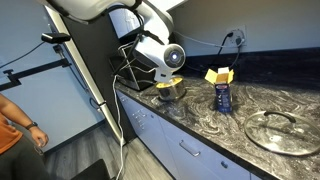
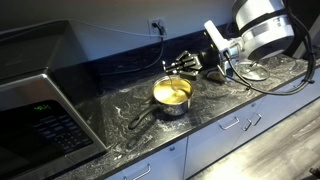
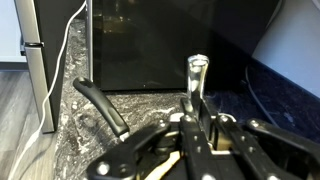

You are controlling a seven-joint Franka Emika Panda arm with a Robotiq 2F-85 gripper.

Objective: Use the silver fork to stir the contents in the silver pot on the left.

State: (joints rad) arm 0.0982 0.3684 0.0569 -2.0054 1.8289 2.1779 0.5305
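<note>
Holding the silver fork (image 3: 196,72) clamped between closed jaws in the wrist view, with the gripper (image 2: 183,66) hovering close over the silver pot (image 2: 172,95) in an exterior view. Sitting on the dark marbled counter (image 2: 110,108), showing yellowish contents, black handle (image 2: 143,116) pointing toward the front edge; standing apart from the blue box (image 1: 224,98) and glass lid (image 1: 275,130).

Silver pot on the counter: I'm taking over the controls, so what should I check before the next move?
1. Grip on fork: ok, gripper shut on it.
2. Upright pot on counter: ok.
3. Open pot: ok, lid lies apart.
4. Tines in yellow contents: ok, fork reaches down into them.
5. Clearance from box: ok, it stands apart from pot.
</note>
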